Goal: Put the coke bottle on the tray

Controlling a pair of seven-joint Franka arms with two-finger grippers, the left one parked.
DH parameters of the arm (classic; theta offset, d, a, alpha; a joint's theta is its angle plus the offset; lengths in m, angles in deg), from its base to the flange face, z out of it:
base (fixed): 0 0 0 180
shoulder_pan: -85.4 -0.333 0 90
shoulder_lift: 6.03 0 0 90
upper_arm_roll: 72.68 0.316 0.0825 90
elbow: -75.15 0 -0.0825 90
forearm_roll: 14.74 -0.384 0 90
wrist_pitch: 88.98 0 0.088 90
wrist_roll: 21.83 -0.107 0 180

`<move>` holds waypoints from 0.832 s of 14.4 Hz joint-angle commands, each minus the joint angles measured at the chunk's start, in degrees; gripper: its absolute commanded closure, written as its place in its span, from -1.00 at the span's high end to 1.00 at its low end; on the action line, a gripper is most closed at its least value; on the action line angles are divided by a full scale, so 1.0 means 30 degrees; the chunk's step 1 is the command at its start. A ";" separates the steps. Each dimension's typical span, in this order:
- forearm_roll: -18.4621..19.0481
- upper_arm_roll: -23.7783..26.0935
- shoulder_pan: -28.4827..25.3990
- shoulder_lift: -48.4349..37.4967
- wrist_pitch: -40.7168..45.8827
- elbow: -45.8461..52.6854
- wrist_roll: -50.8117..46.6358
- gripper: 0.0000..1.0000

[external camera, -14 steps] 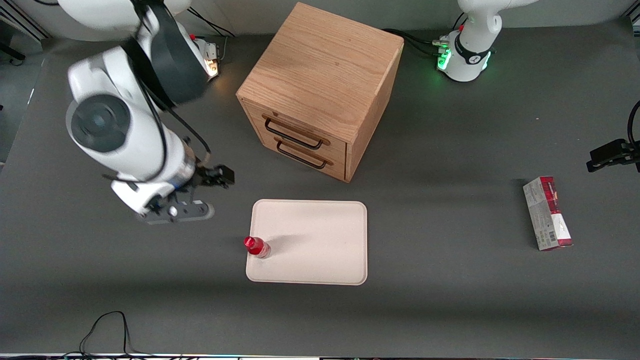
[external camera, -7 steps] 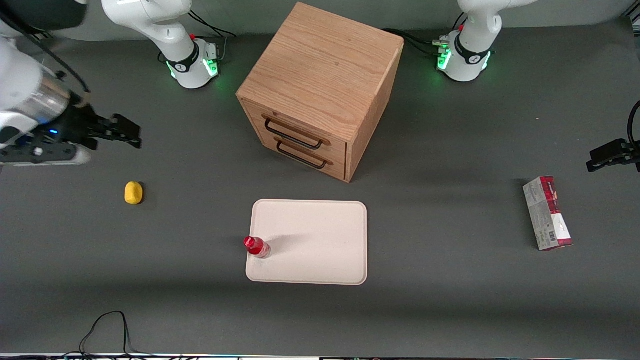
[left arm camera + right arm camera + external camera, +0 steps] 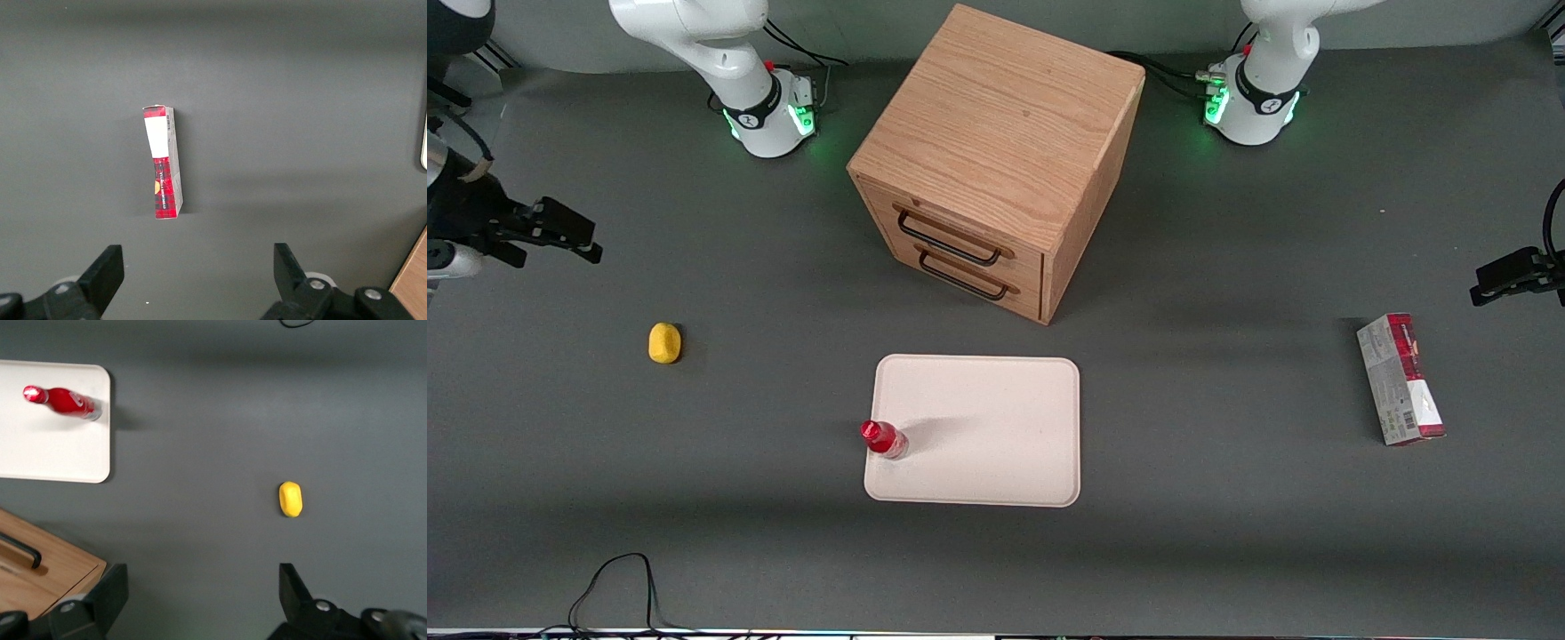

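The working arm's gripper (image 3: pixel 200 600) shows only as two dark finger stubs, spread wide with nothing between them, the rest running out of the wrist view. The tray (image 3: pixel 67 447) is cut by the picture's edge, as is the wooden cabinet (image 3: pixel 40 573) (one corner and a handle visible). The carton box (image 3: pixel 1400 379) carries print too small to read

Red-and-white carton box (image 3: pixel 163 162) lies flat on the dark grey table (image 3: pixel 287 107), nothing touching it. Sliver of the cream tray (image 3: pixel 424 143) and a wooden cabinet corner (image 3: pixel 411 283) show at the table's edge of view.
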 commanded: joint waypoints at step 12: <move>0.0357 -0.0242 -0.0005 0.0132 -0.0131 -0.0218 0.2015 1.00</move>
